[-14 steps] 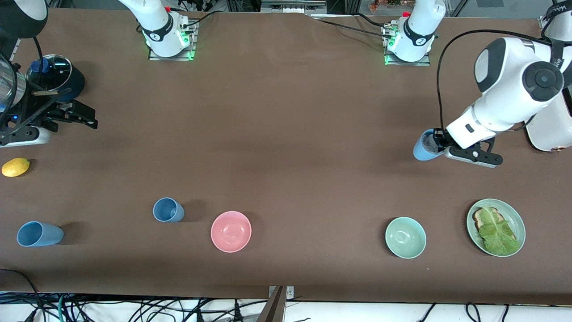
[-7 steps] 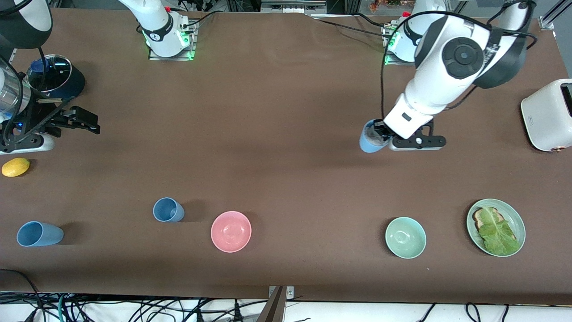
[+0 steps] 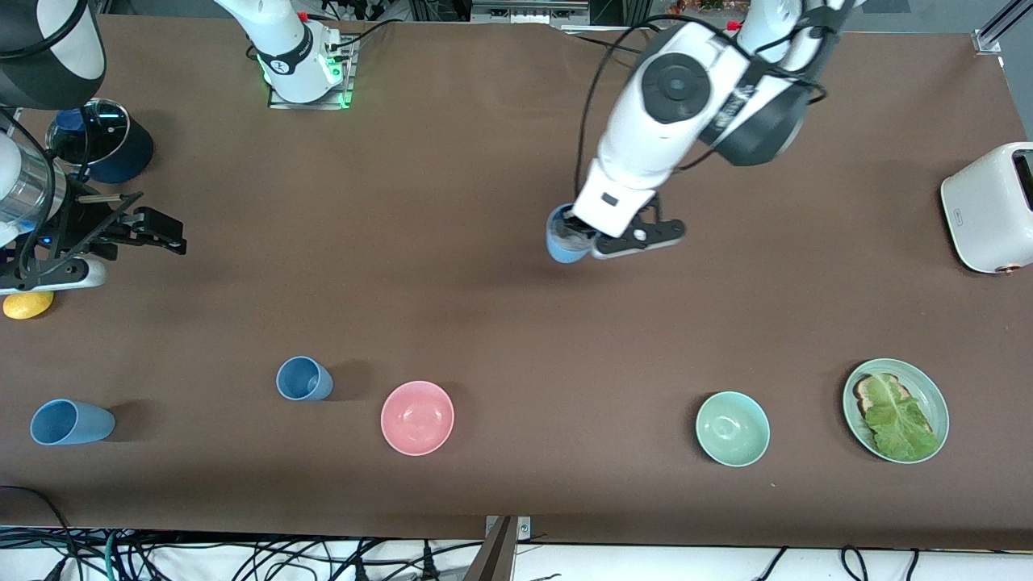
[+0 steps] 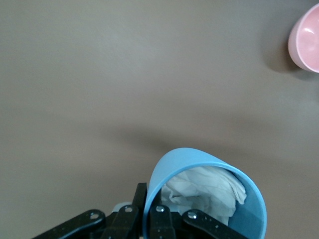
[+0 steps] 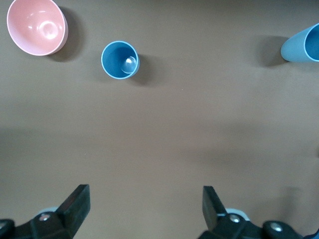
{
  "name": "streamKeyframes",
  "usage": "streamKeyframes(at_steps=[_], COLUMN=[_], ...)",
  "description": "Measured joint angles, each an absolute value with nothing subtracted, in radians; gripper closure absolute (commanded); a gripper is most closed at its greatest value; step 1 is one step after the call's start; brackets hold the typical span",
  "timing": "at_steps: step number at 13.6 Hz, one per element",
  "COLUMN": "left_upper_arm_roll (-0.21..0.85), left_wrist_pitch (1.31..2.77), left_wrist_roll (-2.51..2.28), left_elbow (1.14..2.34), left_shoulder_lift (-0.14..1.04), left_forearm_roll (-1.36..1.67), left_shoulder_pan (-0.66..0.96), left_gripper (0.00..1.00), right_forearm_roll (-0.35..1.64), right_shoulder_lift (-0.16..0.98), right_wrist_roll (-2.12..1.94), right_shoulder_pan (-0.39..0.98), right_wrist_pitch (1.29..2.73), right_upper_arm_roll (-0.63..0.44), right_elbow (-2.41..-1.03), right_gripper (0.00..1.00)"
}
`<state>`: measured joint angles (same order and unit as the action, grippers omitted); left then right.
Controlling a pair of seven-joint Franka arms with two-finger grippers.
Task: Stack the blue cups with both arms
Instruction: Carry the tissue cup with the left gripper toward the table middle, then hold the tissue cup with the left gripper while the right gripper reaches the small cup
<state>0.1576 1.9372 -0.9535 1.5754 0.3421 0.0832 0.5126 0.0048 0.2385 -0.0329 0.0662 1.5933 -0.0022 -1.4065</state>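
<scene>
- The left tool [image 3: 583,239] hangs in the air over the bare middle of the desk [image 3: 484,323], clamped on the rim of one blue cup [image 3: 565,236], which it carries tilted.
- In the left wrist view that carried cup [image 4: 207,196] has crumpled white paper [image 4: 207,186] inside it, with one finger [image 4: 158,221] inside the rim and one outside.
- The second blue cup [image 3: 302,379] stands upright on the desk, mouth up, just beside the pink bowl [image 3: 417,417] toward the right arm's end and a little farther from the front camera than the bowl.
- The right tool [image 3: 149,226] is spread wide and holds nothing; it hovers over the desk at the right arm's end, well apart from the pink bowl, and waits.
- In the right wrist view the second cup [image 5: 120,59] sits near the pink bowl [image 5: 37,26].
- A third blue cup [image 3: 71,422] also stands upright, farther toward the right arm's end than the second cup.
</scene>
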Motion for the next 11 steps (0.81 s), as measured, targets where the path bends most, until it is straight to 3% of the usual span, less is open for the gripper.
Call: streamKeyframes(at_steps=[5,11], left_upper_arm_roll=[0.048,0.027], left_wrist_pitch=[1.962,2.122], left_wrist_roll=[-1.138,-1.191], left_elbow=[1.451,1.427], left_shoulder_lift=[0.506,0.637], left_forearm_roll=[0.083,0.083], left_shoulder_pan=[0.687,0.716], left_gripper=[1.00,1.00], right_forearm_roll=[0.005,0.005], right_shoulder_lift=[0.278,0.343], right_wrist_roll=[-0.033,-0.033], right_shoulder_pan=[0.066,0.068], right_wrist_pitch=[1.638,1.734], right_upper_arm_roll=[-0.002,-0.001], right_elbow=[-1.407,-1.413], right_gripper=[0.00,0.00])
